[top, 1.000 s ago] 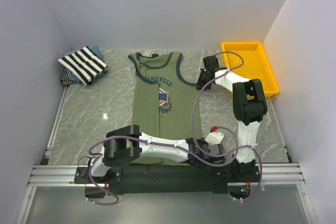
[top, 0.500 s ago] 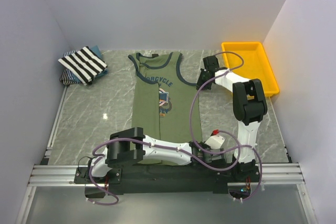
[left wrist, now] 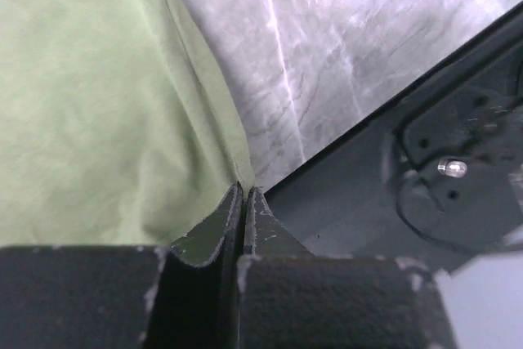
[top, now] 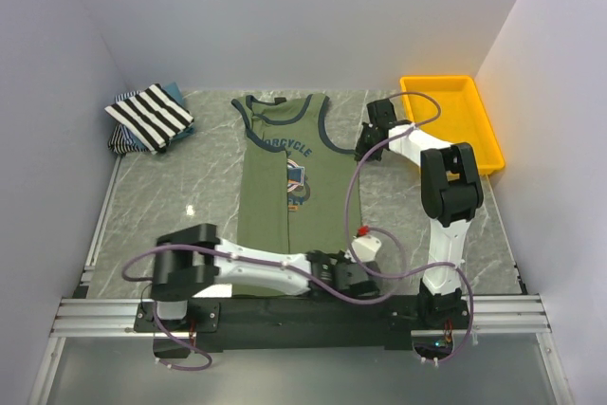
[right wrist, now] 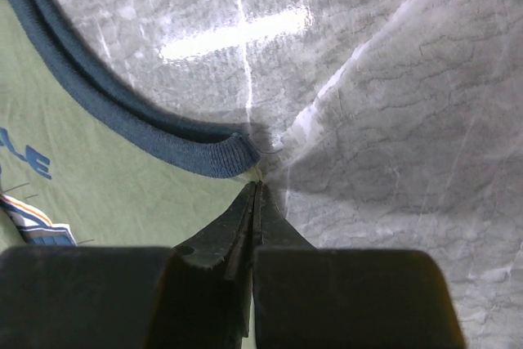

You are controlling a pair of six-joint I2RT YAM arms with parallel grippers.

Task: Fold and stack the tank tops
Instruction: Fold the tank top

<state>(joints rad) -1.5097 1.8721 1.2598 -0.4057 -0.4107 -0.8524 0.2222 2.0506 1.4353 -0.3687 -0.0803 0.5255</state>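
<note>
The olive-green tank top (top: 318, 192) lies flat mid-table, its left side folded over the chest print. My left gripper (top: 349, 267) is low at the near edge, shut on the top's near right hem corner; the left wrist view shows the jaws (left wrist: 243, 192) closed on the olive cloth (left wrist: 98, 104). My right gripper (top: 363, 151) is shut on the top's right side just under the armhole; the right wrist view shows the jaws (right wrist: 257, 184) pinching olive cloth (right wrist: 122, 194) below the navy trim (right wrist: 122, 112). The folded striped tank top (top: 152, 116) lies on a bluish one (top: 176, 92) at far left.
A yellow plastic tray (top: 479, 125) stands at the back right, close to my right arm. The black base rail (left wrist: 368, 202) runs along the near table edge, right beside my left gripper. Walls close in the table on three sides.
My left arm has swung left along the near edge, its gripper shifting left at the hem corner. The right arm has not moved.
</note>
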